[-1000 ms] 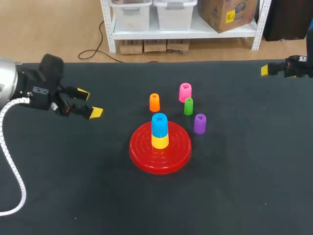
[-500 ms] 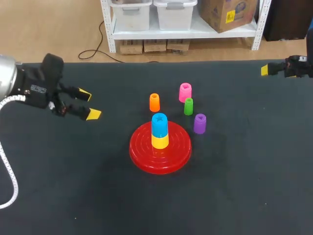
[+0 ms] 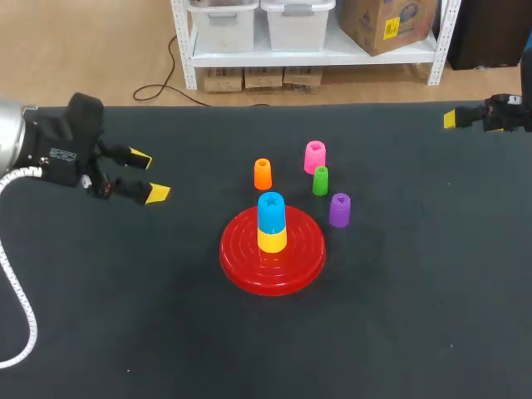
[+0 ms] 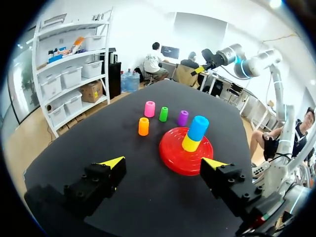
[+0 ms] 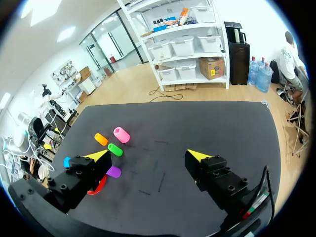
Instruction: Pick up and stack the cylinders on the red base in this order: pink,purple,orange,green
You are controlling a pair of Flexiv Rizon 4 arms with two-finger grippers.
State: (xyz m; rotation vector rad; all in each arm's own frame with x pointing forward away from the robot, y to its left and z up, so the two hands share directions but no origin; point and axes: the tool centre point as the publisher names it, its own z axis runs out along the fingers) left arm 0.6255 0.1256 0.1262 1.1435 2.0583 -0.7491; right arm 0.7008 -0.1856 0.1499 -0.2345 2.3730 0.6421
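Left end effector (image 3: 148, 175), fingers wide and empty, hangs over the tabletop (image 3: 416, 316) well left of the cylinders; right end effector (image 5: 148, 157), also wide and empty, is at the far right edge. Pink cylinder (image 3: 314, 156), green cylinder (image 3: 320, 180), purple cylinder (image 3: 339, 209) and orange cylinder (image 3: 263, 174) stand upright, axes vertical, behind the red base (image 3: 249, 266).

Head view looks down from behind — wrist views share the red base (image 4: 173, 158).
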